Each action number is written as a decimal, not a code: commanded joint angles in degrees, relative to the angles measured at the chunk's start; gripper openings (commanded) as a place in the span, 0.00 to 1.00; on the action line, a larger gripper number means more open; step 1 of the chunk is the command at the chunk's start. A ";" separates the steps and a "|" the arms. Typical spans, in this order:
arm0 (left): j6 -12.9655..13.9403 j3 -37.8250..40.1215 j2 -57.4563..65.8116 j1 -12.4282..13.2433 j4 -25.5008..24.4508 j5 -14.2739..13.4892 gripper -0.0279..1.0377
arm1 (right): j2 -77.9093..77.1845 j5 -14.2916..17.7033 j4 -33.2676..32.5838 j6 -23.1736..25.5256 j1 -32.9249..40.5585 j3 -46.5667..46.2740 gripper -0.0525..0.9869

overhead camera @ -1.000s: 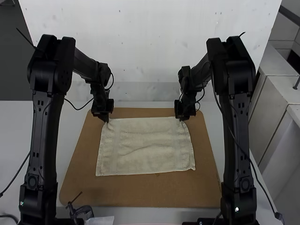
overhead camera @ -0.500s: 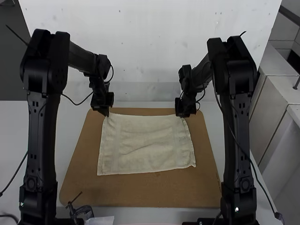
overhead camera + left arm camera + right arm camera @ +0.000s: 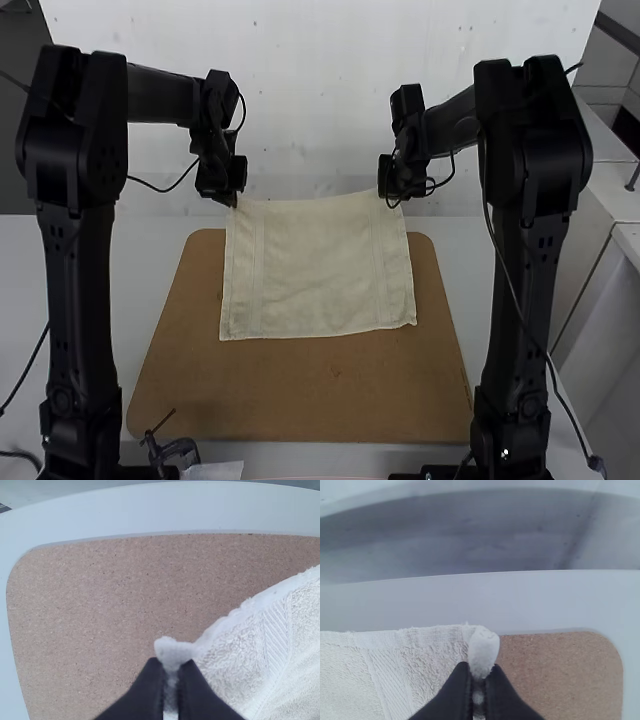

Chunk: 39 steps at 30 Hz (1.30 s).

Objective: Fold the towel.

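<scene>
In the high view my left gripper (image 3: 232,199) and my right gripper (image 3: 390,197) hold the two far corners of the cream towel (image 3: 318,265). The towel is spread out between them, its far edge raised and sagging slightly, its near edge low over the brown board. The left wrist view has my left gripper (image 3: 171,672) shut on one corner of the towel (image 3: 240,665). Likewise, in the right wrist view, my right gripper (image 3: 479,675) is shut on the other corner of the towel (image 3: 425,655).
The brown board (image 3: 300,390) lies on the white table (image 3: 155,250) under the towel. A small black clamp (image 3: 178,450) sits at the near edge, left of the middle. A pale wall (image 3: 310,100) rises behind the table.
Both grippers have risen and moved away toward the wall, lifting the towel's far edge. The near edge has slid farther from the arm bases, baring more of the board.
</scene>
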 commanded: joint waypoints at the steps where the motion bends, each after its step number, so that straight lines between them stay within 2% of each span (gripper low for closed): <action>1: -0.61 -1.44 -4.17 -0.46 -0.71 -0.84 0.04 | -3.84 1.03 0.23 0.42 0.37 -3.76 0.06; 6: -0.53 -10.49 -8.91 -0.02 0.52 0.39 0.04 | -7.00 0.68 1.11 0.15 0.46 -9.83 0.06; 13: -0.88 -21.66 -15.77 -0.72 3.06 0.30 0.04 | -11.40 0.77 1.81 -0.46 1.33 -17.12 0.06; 20: -3.52 -29.83 -22.01 -3.62 5.00 -0.49 0.04 | -17.02 0.77 1.81 -0.55 2.83 -23.63 0.06; 32: -6.77 -41.17 -32.82 -7.05 4.91 -0.84 0.04 | -30.29 0.77 0.40 -1.34 3.27 -36.37 0.06; 39: -8.35 -47.85 -39.68 -10.21 4.30 -0.75 0.04 | -37.15 0.86 -1.62 -1.34 3.71 -41.56 0.06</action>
